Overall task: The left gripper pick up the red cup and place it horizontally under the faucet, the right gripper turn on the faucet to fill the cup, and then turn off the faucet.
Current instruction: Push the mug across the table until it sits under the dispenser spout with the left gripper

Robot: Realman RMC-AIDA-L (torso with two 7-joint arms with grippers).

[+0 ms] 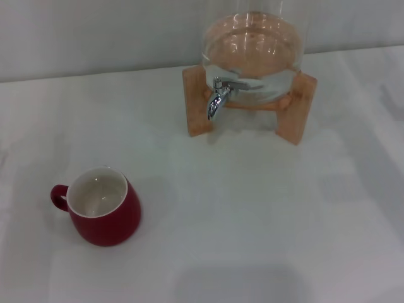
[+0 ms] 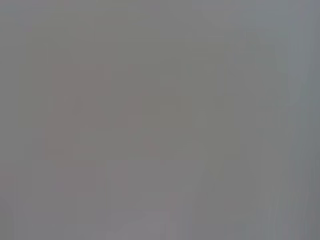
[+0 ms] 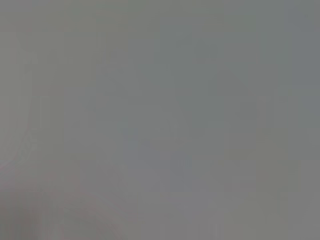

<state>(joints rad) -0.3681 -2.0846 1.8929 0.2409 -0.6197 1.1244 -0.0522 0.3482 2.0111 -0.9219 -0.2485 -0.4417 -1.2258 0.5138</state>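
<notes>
The red cup [image 1: 101, 211] stands upright on the white table [image 1: 252, 214], at the near left of the head view. Its white inside faces up and holds nothing you can make out. Its small loop handle [image 1: 59, 197] points left.

The faucet [image 1: 221, 96] sits at the far centre of the table, well apart from the cup. It is a small chrome tap with its spout curving down toward the table and its flat lever lying across the top. It projects from the front of a clear glass dispenser [image 1: 252, 47], which holds liquid. The dispenser rests on a wooden stand [image 1: 297, 107] whose two uprights flank the faucet, one to its left and one further to its right. The table surface directly below the spout carries no object.

You will find neither the left gripper nor the right gripper in the head view. Both wrist views show only a plain grey field with no object, finger or surface detail that you can identify. For that reason you cannot tell whether either gripper's fingers are wide, narrow or holding anything, and you cannot tell where either arm is positioned. Nothing touches the cup or the faucet lever.
</notes>
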